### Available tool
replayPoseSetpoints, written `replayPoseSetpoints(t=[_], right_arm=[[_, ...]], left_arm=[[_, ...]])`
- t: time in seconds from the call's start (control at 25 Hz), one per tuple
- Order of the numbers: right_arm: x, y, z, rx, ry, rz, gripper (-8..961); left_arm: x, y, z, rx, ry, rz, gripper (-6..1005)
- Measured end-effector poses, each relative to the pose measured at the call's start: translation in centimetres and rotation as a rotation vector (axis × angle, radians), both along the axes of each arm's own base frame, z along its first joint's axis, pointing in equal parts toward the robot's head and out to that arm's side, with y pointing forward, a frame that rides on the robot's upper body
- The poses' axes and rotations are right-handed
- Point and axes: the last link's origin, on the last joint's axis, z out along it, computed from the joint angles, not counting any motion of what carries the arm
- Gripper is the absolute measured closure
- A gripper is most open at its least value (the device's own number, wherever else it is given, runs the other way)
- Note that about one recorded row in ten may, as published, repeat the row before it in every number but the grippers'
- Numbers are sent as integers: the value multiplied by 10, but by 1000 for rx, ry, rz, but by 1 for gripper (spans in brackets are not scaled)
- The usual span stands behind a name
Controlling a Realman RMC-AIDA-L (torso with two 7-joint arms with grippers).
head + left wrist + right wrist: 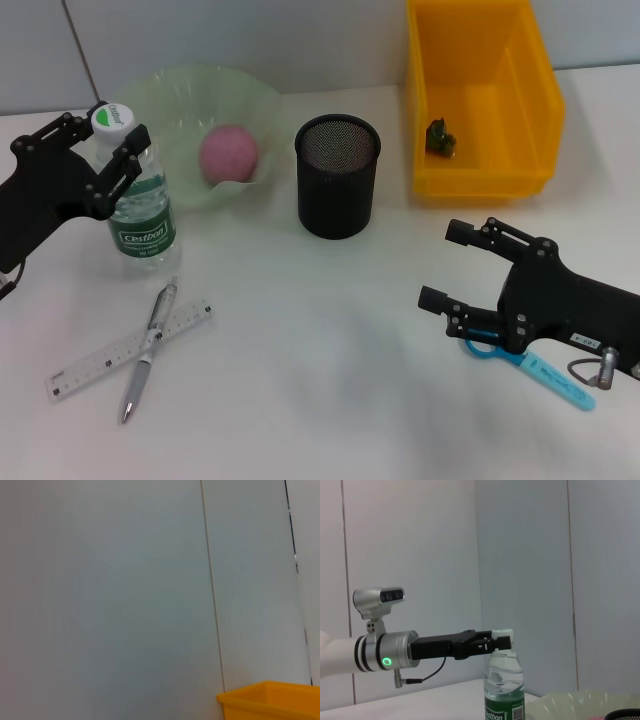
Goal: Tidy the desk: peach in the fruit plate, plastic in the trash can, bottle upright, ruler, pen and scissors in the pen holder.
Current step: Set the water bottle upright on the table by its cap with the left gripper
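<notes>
The bottle (140,195) stands upright at the left with its white-green cap (113,117) on top. My left gripper (105,138) is closed on the bottle's neck. The right wrist view also shows the bottle (504,690) with the left gripper (497,642) at its neck. The pink peach (230,153) lies in the green fruit plate (170,90). A pen (148,350) lies across the clear ruler (105,358). My right gripper (455,265) is open above the blue-handled scissors (545,378), which it partly hides. A green piece of plastic (438,138) lies in the yellow bin (480,185).
The black mesh pen holder (337,175) stands between the plate and the bin. The left wrist view shows only the wall and a corner of the yellow bin (270,700). In the right wrist view, the plate's rim (580,702) is beside the bottle.
</notes>
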Motion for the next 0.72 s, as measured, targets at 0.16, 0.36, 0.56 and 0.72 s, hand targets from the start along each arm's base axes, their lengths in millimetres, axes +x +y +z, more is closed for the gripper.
replayPoseSetpoints(t=[0.16,0.36,0.56,0.72], right_arm=[[0,0,0,0,0,0,117],[0,0,0,-1,1,-2,117],[0,0,-1,-4,-2,-2,117],[1,-1,-1,-8,-5,-1,117]], left_arm=[[0,0,-1,-1,-1,2,555],[0,1,-3,-3,4,13,555],[-1,3,-4,3,17,19,555],[-1,2,-6,2,17,23,555]])
